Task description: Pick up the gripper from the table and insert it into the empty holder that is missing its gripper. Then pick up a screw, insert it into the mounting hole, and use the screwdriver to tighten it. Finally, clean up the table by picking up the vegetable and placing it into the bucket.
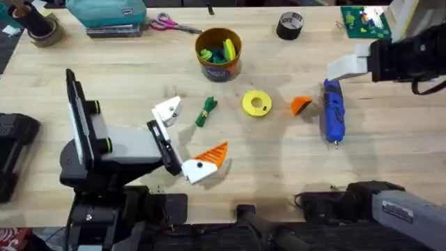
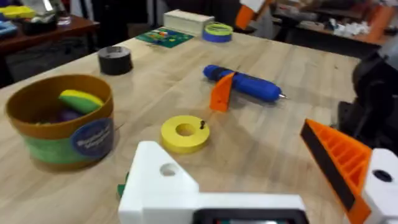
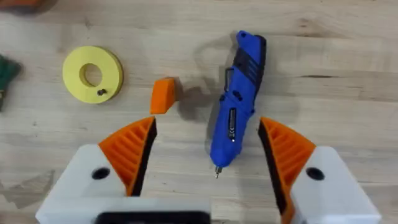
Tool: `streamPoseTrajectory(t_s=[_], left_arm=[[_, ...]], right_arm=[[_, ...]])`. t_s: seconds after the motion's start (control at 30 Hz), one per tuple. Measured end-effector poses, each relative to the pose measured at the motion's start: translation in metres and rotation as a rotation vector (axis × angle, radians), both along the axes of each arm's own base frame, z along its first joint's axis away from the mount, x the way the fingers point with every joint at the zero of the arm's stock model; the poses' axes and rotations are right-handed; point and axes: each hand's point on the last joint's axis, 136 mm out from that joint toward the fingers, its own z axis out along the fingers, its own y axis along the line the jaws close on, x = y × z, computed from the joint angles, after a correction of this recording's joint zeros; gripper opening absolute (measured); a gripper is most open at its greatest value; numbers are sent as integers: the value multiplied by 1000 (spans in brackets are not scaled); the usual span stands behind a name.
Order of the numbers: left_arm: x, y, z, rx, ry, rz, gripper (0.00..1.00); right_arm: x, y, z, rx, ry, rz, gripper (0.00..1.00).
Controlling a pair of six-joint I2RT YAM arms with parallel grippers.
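On the wooden worktop (image 1: 390, 150) the right gripper (image 3: 205, 146) hangs above the blue screwdriver (image 3: 237, 106), its two orange ribbed pads (image 3: 132, 149) spread wide, one to either side of the tool's tip end. It holds nothing, and I cannot tell whether the pads touch the tool or hover clear of it. From overhead the screwdriver (image 1: 332, 111) lies flat, metal tip pointing toward the arms' bases, with the right arm's white wrist part just beside its far end.

The loose orange gripper (image 1: 301, 104), the small ribbed finger, rests on the worktop between the screwdriver and a flat yellow ring (image 1: 256, 103). A small dark screw (image 3: 101, 92) sits on the ring's face.

The left gripper (image 1: 182, 139) lies low near the middle of the worktop, jaws wide apart and empty. One side carries an orange finger (image 1: 212, 155) on its white bracket; the other is the bare white holder (image 1: 167, 110) with an open mounting hole (image 2: 168, 168).

The dark-green vegetable (image 1: 206, 111) lies just beside the holder, between it and the yellow ring. The mustard-yellow bucket (image 1: 219, 54) stands farther back, upright, with yellow, green and blue toy pieces (image 1: 219, 51) inside. A black tape roll (image 1: 290, 26) sits toward the far edge
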Motion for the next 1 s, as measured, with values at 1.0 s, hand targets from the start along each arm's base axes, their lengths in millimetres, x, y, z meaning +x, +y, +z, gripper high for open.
streamPoseTrajectory(t_s=[1.0], left_arm=[[-21,-9,-1,7,-28,-133,985]], right_arm=[[0,0,0,0,0,0,997]])
